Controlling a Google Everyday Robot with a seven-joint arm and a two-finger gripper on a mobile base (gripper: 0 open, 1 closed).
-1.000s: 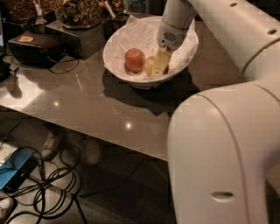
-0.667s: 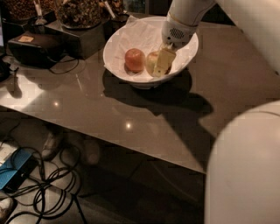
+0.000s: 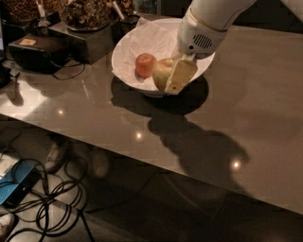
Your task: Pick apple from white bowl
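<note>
The white bowl (image 3: 124,51), lined with crinkled white paper, stands on the dark table at the back centre. A darker red-orange apple (image 3: 145,64) lies inside it. The paler yellow-green apple (image 3: 160,73) is held up over the bowl's front rim, to the right of the red one. My gripper (image 3: 171,79) reaches down from the upper right and is shut on the yellow-green apple. One tan finger (image 3: 181,75) covers the apple's right side; the other finger is hidden behind it.
A black device (image 3: 33,49) with a cord and dark containers of snacks (image 3: 85,12) stand at the back left. The table's front edge (image 3: 142,158) runs diagonally. Cables (image 3: 52,198) and a blue object (image 3: 16,182) lie on the floor.
The gripper has moved from deep in the bowl toward its front rim, and the yellow-green apple now shows beside the finger. The arm's bulky lower part has left the view.
</note>
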